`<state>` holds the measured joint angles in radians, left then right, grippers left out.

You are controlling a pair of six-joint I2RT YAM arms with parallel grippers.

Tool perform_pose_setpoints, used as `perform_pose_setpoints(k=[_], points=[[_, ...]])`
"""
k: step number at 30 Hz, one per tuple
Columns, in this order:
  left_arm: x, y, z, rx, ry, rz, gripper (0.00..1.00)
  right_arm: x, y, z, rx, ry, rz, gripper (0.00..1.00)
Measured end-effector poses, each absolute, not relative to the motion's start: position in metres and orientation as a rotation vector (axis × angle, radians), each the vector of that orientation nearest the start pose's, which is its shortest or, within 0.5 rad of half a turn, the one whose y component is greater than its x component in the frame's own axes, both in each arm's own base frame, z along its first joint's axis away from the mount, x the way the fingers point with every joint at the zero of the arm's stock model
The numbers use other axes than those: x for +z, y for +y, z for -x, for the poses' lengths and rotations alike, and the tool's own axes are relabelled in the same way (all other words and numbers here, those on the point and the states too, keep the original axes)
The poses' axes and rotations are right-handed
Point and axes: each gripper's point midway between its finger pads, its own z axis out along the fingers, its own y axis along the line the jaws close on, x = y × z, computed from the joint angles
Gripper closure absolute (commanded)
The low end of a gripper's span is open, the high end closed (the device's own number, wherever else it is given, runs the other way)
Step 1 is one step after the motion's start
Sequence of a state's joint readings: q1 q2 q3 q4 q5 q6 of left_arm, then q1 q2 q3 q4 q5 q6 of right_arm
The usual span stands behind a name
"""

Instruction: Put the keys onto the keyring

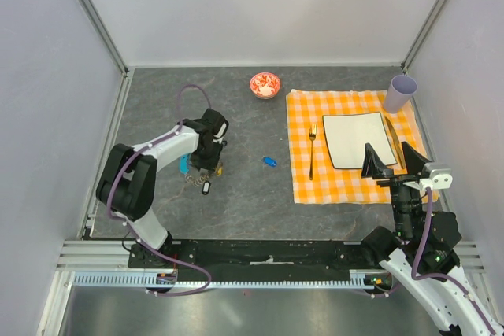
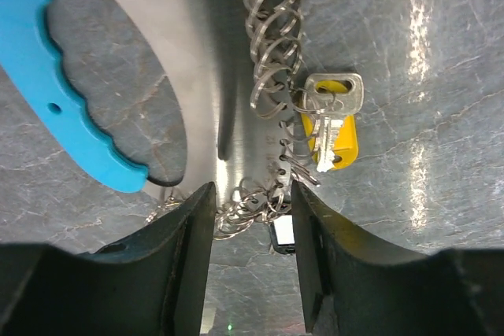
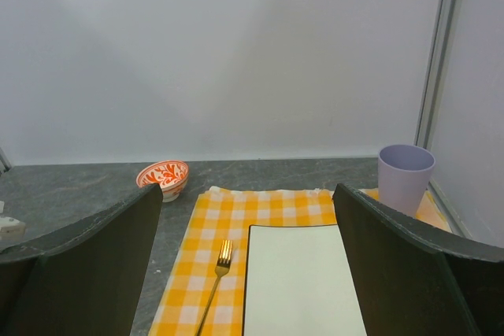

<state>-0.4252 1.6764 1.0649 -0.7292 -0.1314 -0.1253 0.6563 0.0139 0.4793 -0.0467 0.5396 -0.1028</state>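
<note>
Left fingers [image 2: 185, 265] flank black key [image 2: 282, 234] (half hidden) | keyring [image 2: 63, 108] cut off

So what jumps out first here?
The bright orange-checked cloth on the right, set with a white plate and fork. On the left, the left gripper hangs open over a tangle of rings with a yellow-headed key, and a small blue key lies alone mid-table.

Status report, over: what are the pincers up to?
Left pincer open over keyring. Yellow key on its rings; blue key lies apart. Right pincer open above placemat. Nothing blocking.
</note>
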Motion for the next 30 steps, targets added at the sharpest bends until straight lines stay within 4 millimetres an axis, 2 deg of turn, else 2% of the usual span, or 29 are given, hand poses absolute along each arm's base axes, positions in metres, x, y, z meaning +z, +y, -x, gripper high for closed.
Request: perform_pose_setpoints(k=[4, 9, 10, 11, 14, 24, 30], points=[[0.028, -0.112, -0.273, 0.135, 2.866, -0.443, 0.51, 0.333, 0.028, -0.190, 0.174, 1.216, -0.027, 0.02], [0.039, -0.114, -0.276, 0.132, 2.830, -0.323, 0.53, 0.333, 0.028, -0.190, 0.174, 1.216, -0.027, 0.02], [0.043, -0.114, -0.277, 0.135, 2.816, -0.291, 0.58, 0.333, 0.028, -0.190, 0.174, 1.216, -0.027, 0.02], [0.047, -0.116, -0.278, 0.136, 2.797, -0.260, 0.75, 0.333, 0.028, -0.190, 0.174, 1.216, -0.027, 0.02], [0.054, -0.122, -0.275, 0.135, 2.755, -0.182, 0.89, 0.333, 0.028, -0.190, 0.174, 1.216, -0.027, 0.02], [0.043, -0.126, -0.244, 0.125, 2.727, 0.256, 0.86, 0.333, 0.029, -0.190, 0.177, 1.216, -0.026, 0.02], [0.035, -0.127, -0.242, 0.116, 2.701, 0.395, 0.81, 0.333, 0.029, -0.190, 0.179, 1.219, -0.028, 0.02]])
